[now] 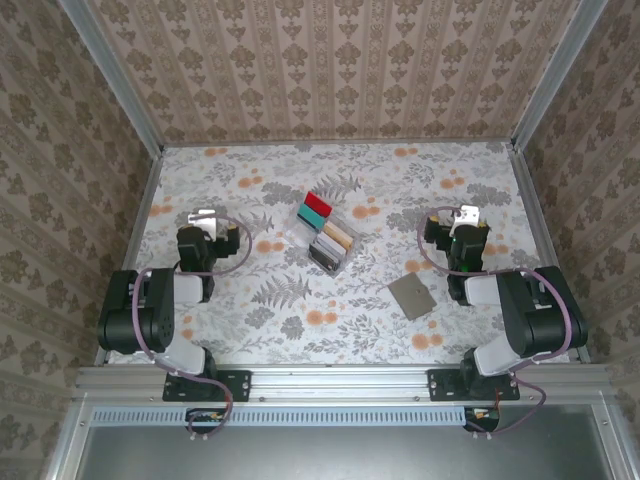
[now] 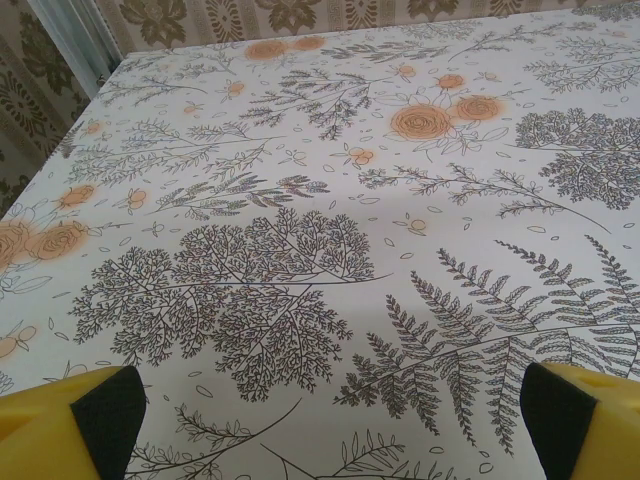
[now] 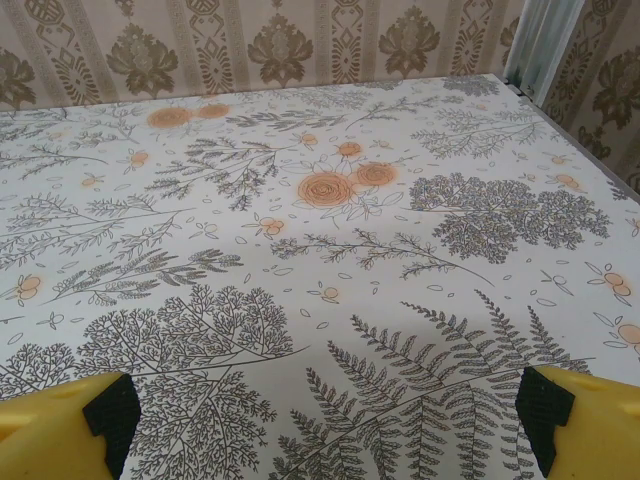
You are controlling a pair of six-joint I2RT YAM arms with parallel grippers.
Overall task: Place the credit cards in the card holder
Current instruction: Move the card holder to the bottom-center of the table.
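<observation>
Nearest, the two arms are bolted at the near edge of the bench (image 1: 300, 345), which is covered in a cloth printed with ferns and orange flowers. Each arm folds up from its base and reaches a short way over the bench.

Just ahead of the right arm's base, and to its inner side, the card holder (image 1: 413, 296) lies flat on the cloth. It is a small grey-brown square turned at an angle, touching nothing else.

Further in, near the middle of the bench, the credit cards (image 1: 327, 232) stand on edge in a clear plastic rack (image 1: 347, 248) set on a diagonal. A dark card (image 1: 325, 256) is at the near end, a tan card (image 1: 337, 238) is behind it, and a teal card (image 1: 314, 213) and a red card (image 1: 317, 202) are at the far end. The rack is well apart from the card holder.

The left gripper (image 1: 205, 218) hangs over the left side of the bench, its jaws spread wide with nothing between them. In its wrist view the yellow fingertips (image 2: 60, 425) sit at the bottom corners over bare cloth. The right gripper (image 1: 465, 218) hangs over the right side, beyond the card holder, equally wide and holding nothing; its fingertips (image 3: 585, 420) frame bare cloth too.

Beyond everything stands the patterned wall (image 1: 330, 70).
</observation>
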